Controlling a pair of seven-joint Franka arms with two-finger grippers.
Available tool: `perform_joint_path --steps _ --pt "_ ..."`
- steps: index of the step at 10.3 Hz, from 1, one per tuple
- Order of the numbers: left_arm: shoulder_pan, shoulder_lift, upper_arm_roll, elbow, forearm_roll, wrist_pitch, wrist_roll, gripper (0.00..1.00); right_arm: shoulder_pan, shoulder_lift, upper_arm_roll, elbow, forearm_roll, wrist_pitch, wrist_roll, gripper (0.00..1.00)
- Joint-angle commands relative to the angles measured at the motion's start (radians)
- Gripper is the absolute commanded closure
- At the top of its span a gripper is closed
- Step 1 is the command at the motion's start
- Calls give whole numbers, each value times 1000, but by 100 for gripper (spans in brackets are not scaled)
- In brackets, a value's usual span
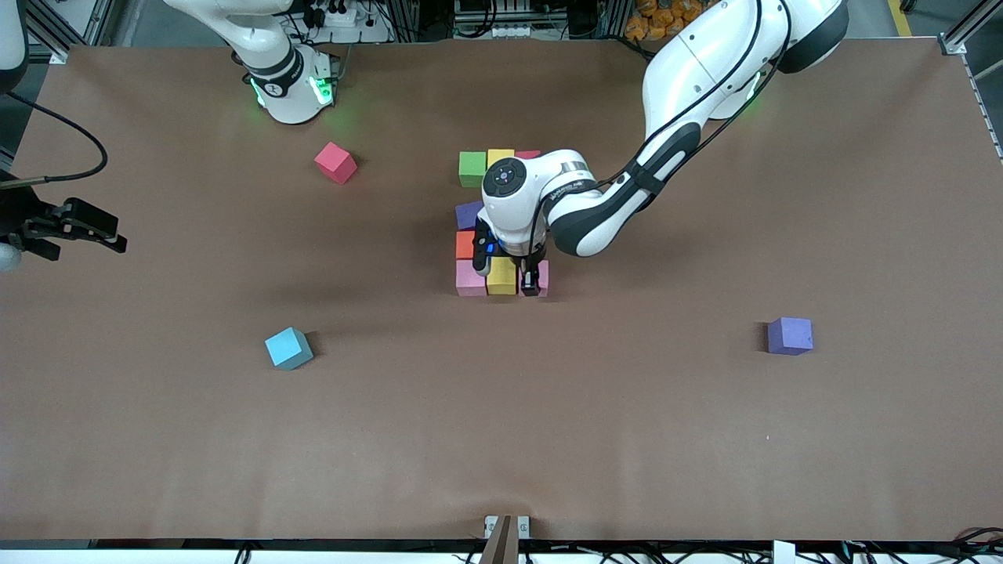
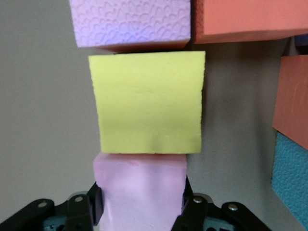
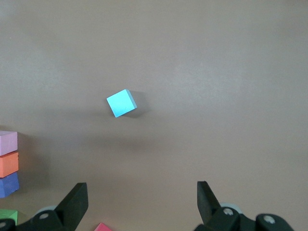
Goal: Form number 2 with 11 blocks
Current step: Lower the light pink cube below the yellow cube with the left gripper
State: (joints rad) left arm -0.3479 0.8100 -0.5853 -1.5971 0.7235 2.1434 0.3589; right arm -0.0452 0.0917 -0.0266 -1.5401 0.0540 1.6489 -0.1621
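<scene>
The left pincer (image 1: 530, 283) squeezes a pink block (image 2: 139, 192) by its flat sides, down beside the yellow block (image 2: 147, 102) in the number 2 (image 1: 501, 227) mid-worktop; it looks soft and light, while the right pincer (image 3: 142, 204) waits open.

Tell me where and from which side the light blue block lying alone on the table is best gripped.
The light blue block sits flat but turned at an angle to the table edges. Probably best to come straight down from above, with the hand rotated to match that turn, and close on two opposite flat side faces. Nothing stands beside it, so either pair of faces is free. The open right hand looks suited.
</scene>
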Motion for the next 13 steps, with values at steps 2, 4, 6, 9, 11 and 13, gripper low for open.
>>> perform_joint_path --steps 2,4,6,9,11,13 --pt "-13 11 5 22 10 3 -14 42 -12 8 7 17 9 -12 -11 0" --pt "-19 12 5 22 10 3 -14 42 -12 8 7 17 9 -14 -11 0" --pt "-20 14 5 22 10 3 -15 42 -10 8 7 15 9 -15 -11 0" --pt "-22 20 5 22 10 3 -29 0 -19 6 4 18 9 -17 -14 0" --pt "-25 20 5 22 11 3 -84 0 -62 -4 -3 35 13 -56 -29 0" --pt "-26 20 5 22 14 3 -84 0 -84 -4 -4 55 52 -74 -98 0"
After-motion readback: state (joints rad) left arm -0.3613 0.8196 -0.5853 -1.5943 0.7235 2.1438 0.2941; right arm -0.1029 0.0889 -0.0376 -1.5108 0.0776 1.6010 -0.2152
